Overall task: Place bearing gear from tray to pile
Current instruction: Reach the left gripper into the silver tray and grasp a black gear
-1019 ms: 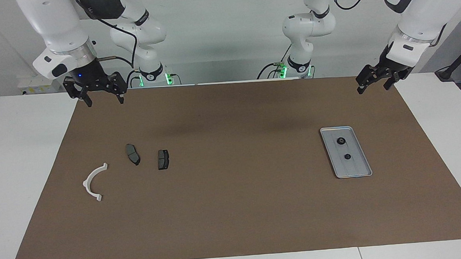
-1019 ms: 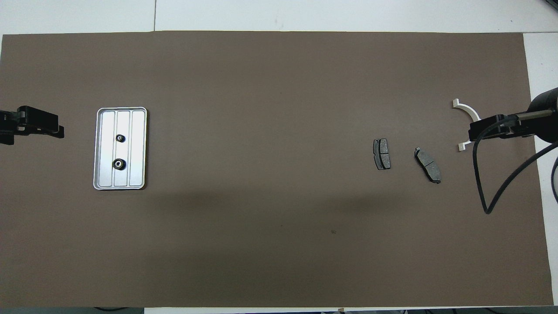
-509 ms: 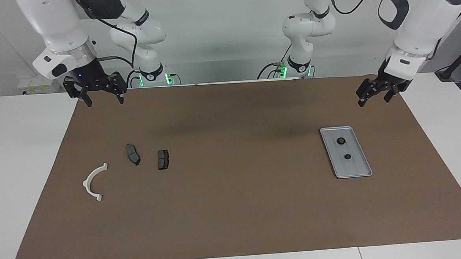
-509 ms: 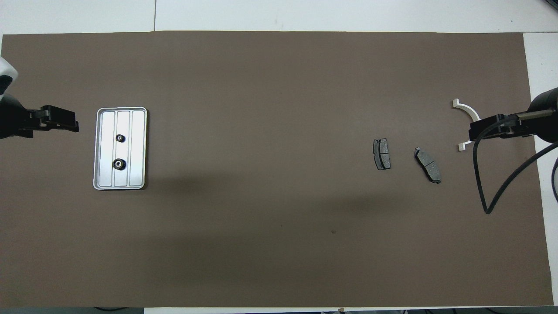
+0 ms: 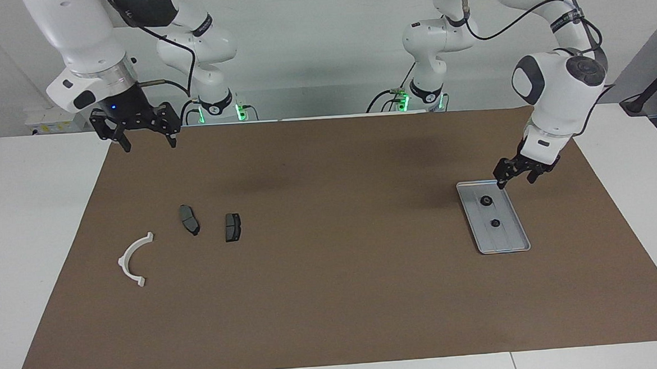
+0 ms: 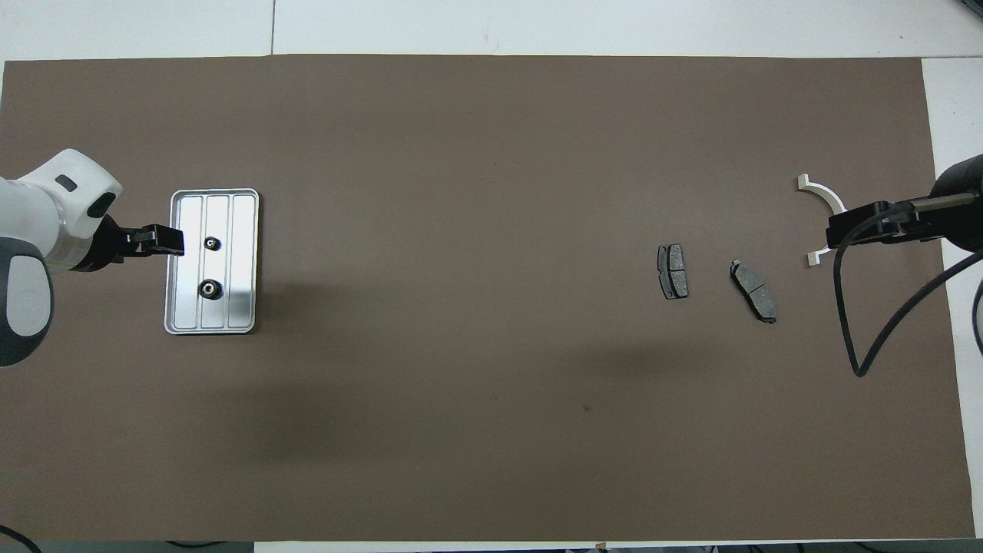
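Observation:
The silver tray [image 5: 508,237] [image 6: 244,230] lies toward the left arm's end of the table. Two small black bearing gears sit in it, the larger one [image 5: 485,200] [image 6: 208,289] nearer the robots than the smaller one [image 5: 495,223] [image 6: 213,243]. My left gripper [image 5: 515,181] [image 6: 170,240] hangs open and empty over the tray's rim. The pile lies toward the right arm's end: a white curved bracket [image 5: 122,263] [image 6: 822,189] and two dark pads [image 5: 189,219] [image 5: 232,226]. My right gripper [image 5: 150,144] [image 6: 845,229] waits open, raised over the pile.
A brown mat [image 5: 333,274] covers the table between tray and pile. A black cable [image 6: 845,307] loops down from the right arm. In the overhead view the right gripper covers the middle of the bracket.
The left arm has swung in and down from off the mat's edge to over the tray's rim. The right arm has not moved.

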